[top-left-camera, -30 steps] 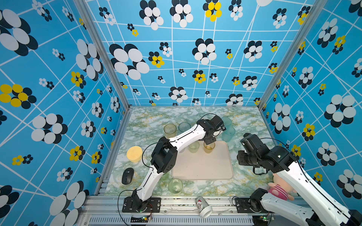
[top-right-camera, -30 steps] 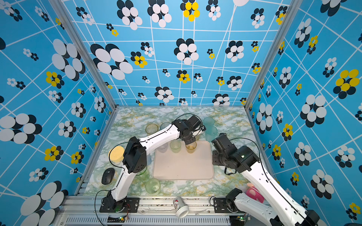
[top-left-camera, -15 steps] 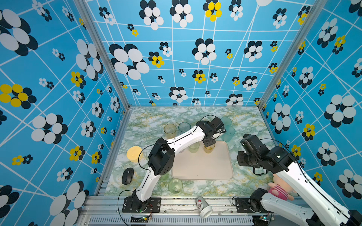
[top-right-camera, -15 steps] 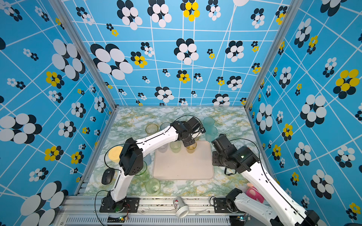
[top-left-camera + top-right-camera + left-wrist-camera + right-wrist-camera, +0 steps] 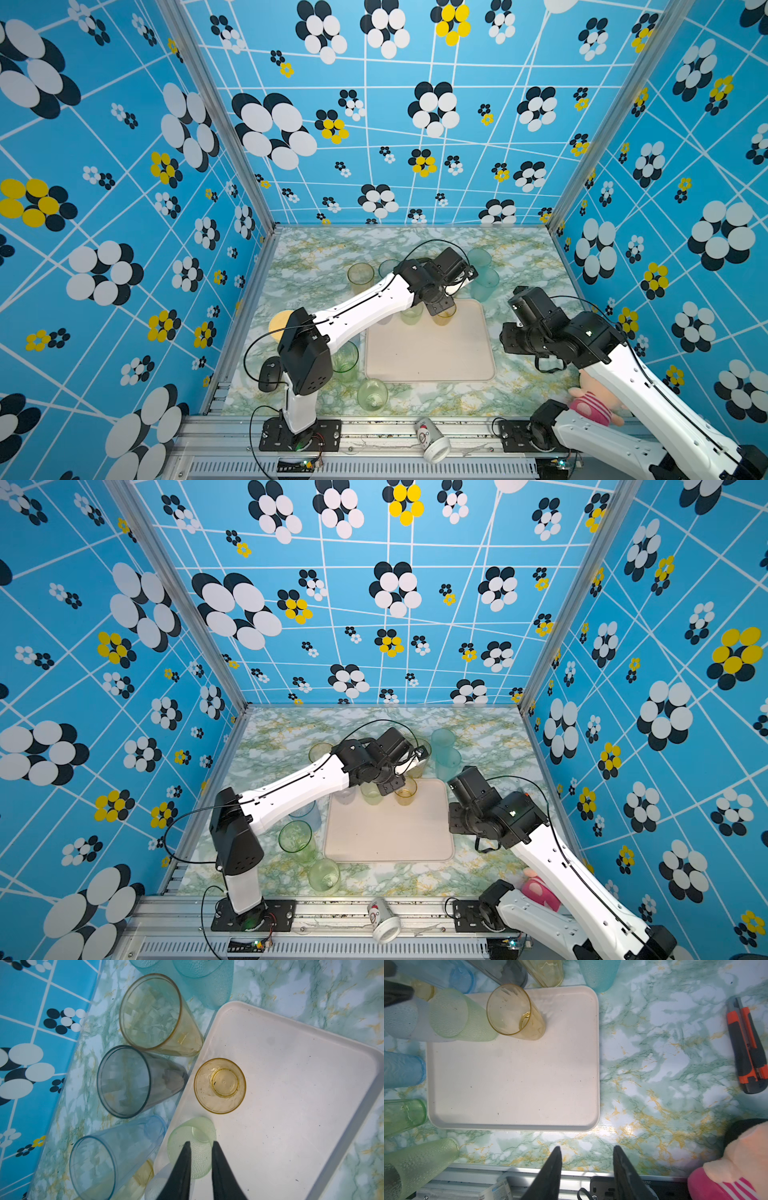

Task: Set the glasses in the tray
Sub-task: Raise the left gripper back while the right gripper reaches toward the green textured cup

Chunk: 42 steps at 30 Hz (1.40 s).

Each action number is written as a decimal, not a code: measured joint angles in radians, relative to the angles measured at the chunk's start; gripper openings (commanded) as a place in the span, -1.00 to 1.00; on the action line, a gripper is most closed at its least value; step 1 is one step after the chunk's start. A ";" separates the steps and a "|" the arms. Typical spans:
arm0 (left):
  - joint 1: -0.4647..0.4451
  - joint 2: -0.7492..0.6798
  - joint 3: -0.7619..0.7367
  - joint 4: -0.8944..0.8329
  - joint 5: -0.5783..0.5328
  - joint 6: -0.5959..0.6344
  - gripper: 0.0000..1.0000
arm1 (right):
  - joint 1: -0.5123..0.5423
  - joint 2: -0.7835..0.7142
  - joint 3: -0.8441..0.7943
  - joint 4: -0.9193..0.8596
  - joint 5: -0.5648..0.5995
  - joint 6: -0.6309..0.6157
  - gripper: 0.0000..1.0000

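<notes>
The cream tray (image 5: pixel 428 353) (image 5: pixel 386 837) lies mid-table. Along its far edge stand three glasses: a short amber one (image 5: pixel 220 1085) (image 5: pixel 444 318), a pale green one (image 5: pixel 200 1159) (image 5: pixel 411 316) and a frosted clear one (image 5: pixel 402 1020). My left gripper (image 5: pixel 201 1144) (image 5: pixel 436 307) hovers over the green glass, jaws narrowly open and empty. Beyond the tray stand a tall amber glass (image 5: pixel 153 1016), a smoky grey one (image 5: pixel 126 1082), a blue one (image 5: pixel 104 1157) and teal ones (image 5: pixel 480 259). My right gripper (image 5: pixel 586 1148) hangs open and empty over the table's near edge, right of the tray.
Left of the tray are a green glass (image 5: pixel 345 361), a second green glass (image 5: pixel 372 395), a yellow dish (image 5: pixel 280 324) and a black mouse (image 5: pixel 269 374). A paper cup (image 5: pixel 432 436) lies on the front rail. A box cutter (image 5: pixel 745 1047) and plush toy (image 5: pixel 726 1167) sit right.
The left arm's elbow has swung toward the near left while its gripper stays over the tray's far edge. The right arm has not moved.
</notes>
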 measured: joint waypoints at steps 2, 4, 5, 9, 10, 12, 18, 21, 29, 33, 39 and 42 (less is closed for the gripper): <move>0.008 -0.062 -0.031 0.002 -0.002 -0.033 -0.57 | 0.003 0.013 0.000 0.008 -0.030 0.000 -0.17; 0.031 -0.150 -0.065 0.006 0.000 -0.080 -0.57 | 0.027 0.038 0.000 0.020 -0.051 0.001 -0.17; 0.044 -0.190 -0.087 0.012 -0.001 -0.102 -0.57 | 0.050 0.053 0.000 0.025 -0.056 0.002 -0.17; 0.126 -0.372 -0.190 0.026 0.000 -0.200 -0.53 | 0.185 0.133 0.003 0.055 -0.066 0.018 -0.17; 0.146 -0.417 -0.219 0.026 0.002 -0.222 -0.53 | 0.219 0.153 0.008 0.063 -0.065 0.024 -0.17; 0.185 -0.504 -0.270 0.023 0.010 -0.264 -0.52 | 0.294 0.196 0.027 0.085 -0.065 0.037 -0.17; 0.309 -0.712 -0.379 0.012 0.043 -0.357 -0.48 | 0.476 0.324 0.129 0.170 -0.065 0.061 -0.17; 0.366 -0.787 -0.421 -0.005 0.061 -0.381 -0.47 | 0.543 0.412 0.199 0.200 -0.069 0.061 -0.17; 0.427 -0.849 -0.485 -0.013 0.115 -0.402 -0.47 | 0.626 0.572 0.332 0.211 -0.084 0.065 -0.17; 0.433 -0.861 -0.509 -0.014 0.132 -0.406 -0.44 | 0.649 0.597 0.340 0.214 -0.092 0.080 -0.17; 0.443 -0.891 -0.520 -0.010 0.138 -0.410 -0.42 | 0.673 0.679 0.399 0.212 -0.103 0.092 -0.18; 0.444 -0.910 -0.540 -0.011 0.139 -0.414 -0.42 | 0.679 0.688 0.403 0.211 -0.103 0.096 -0.23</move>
